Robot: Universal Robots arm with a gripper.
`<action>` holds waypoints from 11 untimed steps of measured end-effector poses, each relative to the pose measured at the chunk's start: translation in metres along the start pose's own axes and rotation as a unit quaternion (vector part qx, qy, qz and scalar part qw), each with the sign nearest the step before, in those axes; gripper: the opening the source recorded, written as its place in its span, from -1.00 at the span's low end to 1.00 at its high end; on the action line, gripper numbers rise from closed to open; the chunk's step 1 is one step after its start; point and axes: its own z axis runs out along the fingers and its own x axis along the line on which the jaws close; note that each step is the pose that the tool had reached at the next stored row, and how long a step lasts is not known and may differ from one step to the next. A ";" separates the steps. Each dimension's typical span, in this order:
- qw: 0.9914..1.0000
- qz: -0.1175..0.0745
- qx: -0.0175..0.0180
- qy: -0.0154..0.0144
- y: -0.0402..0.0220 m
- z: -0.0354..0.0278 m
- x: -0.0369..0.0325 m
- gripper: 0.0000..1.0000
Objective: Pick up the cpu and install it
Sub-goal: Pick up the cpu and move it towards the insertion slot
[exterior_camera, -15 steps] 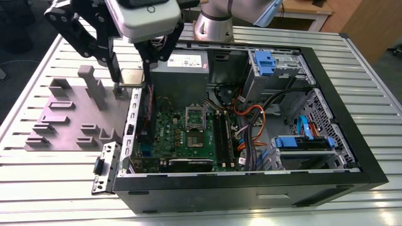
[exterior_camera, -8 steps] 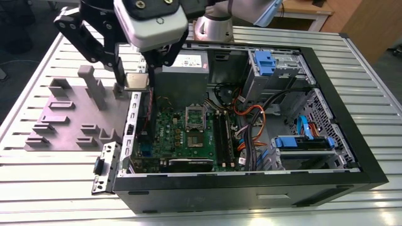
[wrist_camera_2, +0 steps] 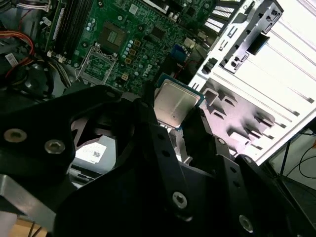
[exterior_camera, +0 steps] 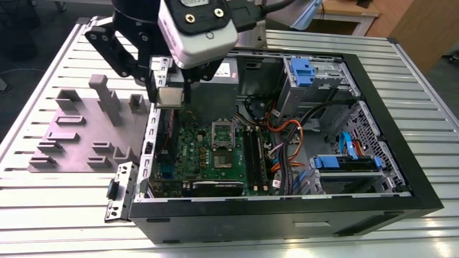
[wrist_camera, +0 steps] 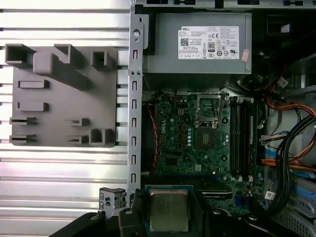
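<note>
Pinching the cpu (wrist_camera: 169, 210), a small flat square chip with a silver-grey metal top and paler rim, by two opposite edges between the black jaws, metal top turned toward both wrist views. Hanging in the air near the perforated silver side wall (exterior_camera: 152, 129) of the open black computer case (exterior_camera: 237, 220), toward the exterior view's left. Well apart from the grey plastic fixture plate (exterior_camera: 79, 134) on the ribbed aluminium bench (exterior_camera: 50, 215). Not yet seated; judged to be mid-carry toward the socket.

Hold the chip level, with a grip firm enough to stop a slip yet gentle on those thin edges and a probably delicate underside. Clear the side wall's top lip with room to spare.

Farther in, on the green motherboard (wrist_camera: 180, 148): the rectangular silver metal socket frame (wrist_camera: 209, 107), with a dark square just beside it. No telling the chip's proper turn from here, so square its edges to the frame and look for a matching corner mark before any contact. No pressing or sliding across the socket.

Just past the socket, long black memory slots (wrist_camera: 239, 138). Farther right, loose orange and black cables (exterior_camera: 291, 128), likely to snag a wide sweep. Better a short, straight path than a sideways one.
</note>
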 end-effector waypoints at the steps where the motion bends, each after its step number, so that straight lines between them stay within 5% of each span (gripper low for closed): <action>1: 1.000 0.000 0.000 0.000 -0.0001 0.0048 -0.0062 -0.06; 11: 1.000 0.000 0.000 0.000 -0.0003 0.0151 -0.0184 -0.06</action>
